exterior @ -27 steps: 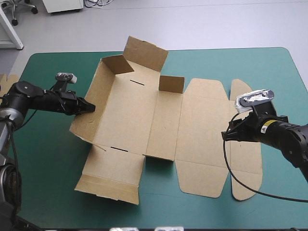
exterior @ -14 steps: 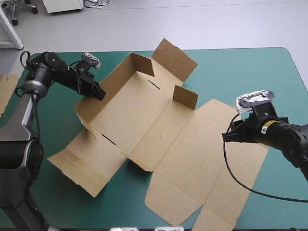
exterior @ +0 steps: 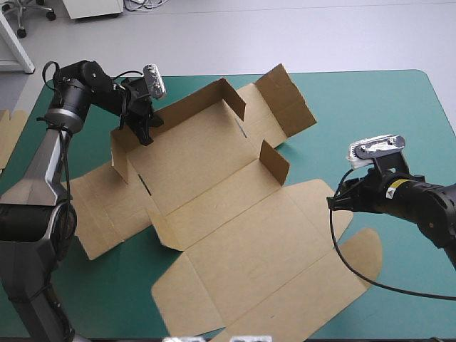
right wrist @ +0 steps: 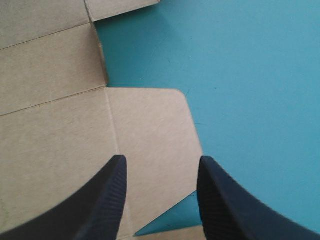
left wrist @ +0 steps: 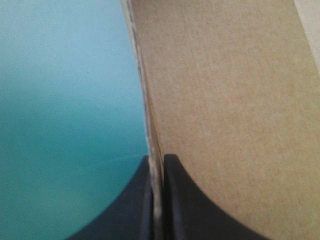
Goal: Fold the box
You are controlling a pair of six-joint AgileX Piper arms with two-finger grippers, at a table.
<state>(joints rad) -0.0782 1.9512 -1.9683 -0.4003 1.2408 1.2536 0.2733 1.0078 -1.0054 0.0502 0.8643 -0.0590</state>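
My left fingers (left wrist: 180, 205), pinching the box (exterior: 214, 178), have turned it across the desk (exterior: 399, 107). My right fingers (right wrist: 107, 200) stand wide over the lid flap (right wrist: 150, 130). Tucking still lies ahead.

Left claw (left wrist: 157, 158) tight on box (left wrist: 225, 100) edge

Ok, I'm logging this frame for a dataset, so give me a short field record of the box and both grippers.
box: brown sheet, mostly flat on the teal-green cover, far-left wall raised
left gripper: fingers shut on the wall's top edge
right gripper: fingers open above a rounded flap, holding nothing
other: more board beside the cover's left edge
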